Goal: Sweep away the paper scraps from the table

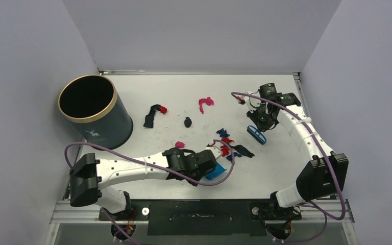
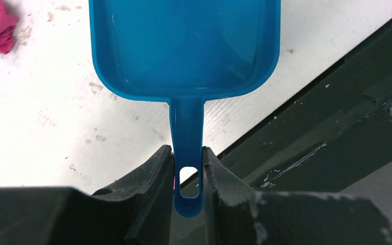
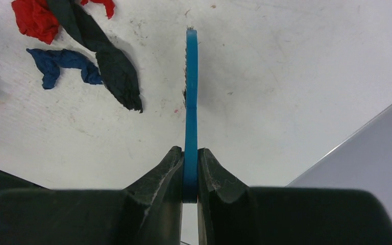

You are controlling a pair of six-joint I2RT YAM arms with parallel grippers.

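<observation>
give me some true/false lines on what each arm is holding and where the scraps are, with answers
1. The left gripper holds the dustpan by its handle. True.
2. The right gripper is open and empty. False: it is shut on the brush.
3. The dustpan has scraps in it. False: what the left wrist view shows of the pan is empty, and the scraps lie on the table.
4. A bin stands upright at the table's left. True.
</observation>
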